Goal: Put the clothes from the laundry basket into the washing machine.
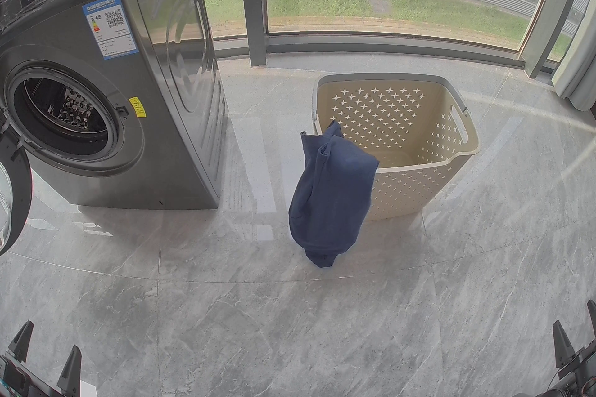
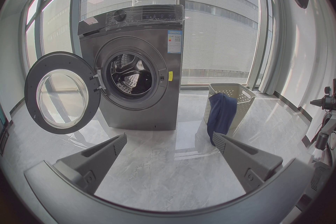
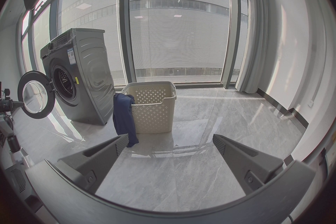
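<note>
Far left on the floor (image 1: 248, 305), close to the window edge: grey washing machine (image 1: 118, 107), round door (image 2: 61, 93) swung wide open, drum exposed and ready for loading.

Further right along the same window edge, well apart from the machine: cream laundry basket (image 1: 428, 169), upright, with perforated walls.

Draped over the basket's rim on the side nearest the machine: a single blue garment (image 1: 332, 193), hanging mostly outside, lower end reaching down to the floor or nearly so. Judged soft, limp and light, and likely to sag, swing and trail once lifted. No stiffness to rely on, little risk of damage. Best taken at the bunched fold on top of the rim, pinching several layers together to guard against slipping. Lifting high enough to clear the rim and keep the tail off the floor probably wise.

Low by the floor's near edge, well apart from cloth and basket: left tool (image 2: 168, 137) and right tool (image 3: 168, 137), both spread wide, holding nothing.
</note>
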You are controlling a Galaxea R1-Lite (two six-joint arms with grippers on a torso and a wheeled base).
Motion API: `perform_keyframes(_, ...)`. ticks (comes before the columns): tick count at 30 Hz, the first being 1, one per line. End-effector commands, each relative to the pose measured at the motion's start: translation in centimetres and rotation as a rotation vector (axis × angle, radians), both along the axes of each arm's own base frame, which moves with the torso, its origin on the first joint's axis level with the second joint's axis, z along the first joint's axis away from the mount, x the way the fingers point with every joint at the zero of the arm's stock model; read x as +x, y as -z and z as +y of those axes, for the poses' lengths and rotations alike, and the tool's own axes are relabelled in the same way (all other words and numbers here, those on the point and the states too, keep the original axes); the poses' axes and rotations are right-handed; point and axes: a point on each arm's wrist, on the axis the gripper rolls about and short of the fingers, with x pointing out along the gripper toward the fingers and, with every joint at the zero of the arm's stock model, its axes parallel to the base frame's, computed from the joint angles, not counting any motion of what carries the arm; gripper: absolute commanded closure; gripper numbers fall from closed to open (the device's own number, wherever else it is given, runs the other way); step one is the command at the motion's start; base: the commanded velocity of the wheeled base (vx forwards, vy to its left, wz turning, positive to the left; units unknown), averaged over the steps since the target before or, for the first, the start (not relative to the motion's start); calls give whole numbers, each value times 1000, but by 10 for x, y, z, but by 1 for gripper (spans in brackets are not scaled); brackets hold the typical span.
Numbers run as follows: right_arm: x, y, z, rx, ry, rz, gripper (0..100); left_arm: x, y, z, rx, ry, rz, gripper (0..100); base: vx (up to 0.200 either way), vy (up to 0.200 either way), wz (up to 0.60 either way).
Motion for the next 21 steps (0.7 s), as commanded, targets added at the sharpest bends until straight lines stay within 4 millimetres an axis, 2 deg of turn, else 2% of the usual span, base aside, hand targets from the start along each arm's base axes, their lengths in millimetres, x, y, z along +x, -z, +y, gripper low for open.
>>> perform_keyframes(1,1,5,0,0,0,9,0,1,5,0,-2,0,9,0,0,0,0)
perform_keyframes(13,1,5,0,-1,0,9,0,1,5,0,1,0,9,0,200,0,0)
perform_keyframes(19,1,5,0,0,0,9,0,1,5,0,3,0,9,0,0,0,0)
perform_keyframes(21,1,5,0,0,0,9,0,1,5,0,4,2,7,0,0,-200,0)
